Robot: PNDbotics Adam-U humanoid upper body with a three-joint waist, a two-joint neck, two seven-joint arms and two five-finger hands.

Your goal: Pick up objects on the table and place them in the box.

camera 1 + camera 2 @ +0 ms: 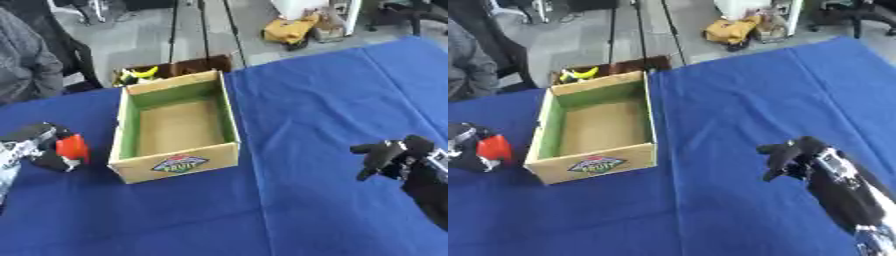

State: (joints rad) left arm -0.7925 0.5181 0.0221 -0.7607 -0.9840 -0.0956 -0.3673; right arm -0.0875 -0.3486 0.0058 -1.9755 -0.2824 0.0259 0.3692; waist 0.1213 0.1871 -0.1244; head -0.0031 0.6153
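Nearest us, our right hand (794, 155) hangs over bare blue bench (324, 100), fingers curled on nothing; the right eye view shows more of its forearm. Our left hand (39, 147), at the left edge, has its fingers clamped on a red object (73, 148). Between them sits the box (175, 162), long axis running away from us.

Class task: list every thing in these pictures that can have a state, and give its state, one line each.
Box: open-topped, upright, nothing inside.
Left robot hand: curled round a red object, left of the box.
Right robot hand: holds nothing, fingers curled, right of the box.
Tablecloth: spread flat.
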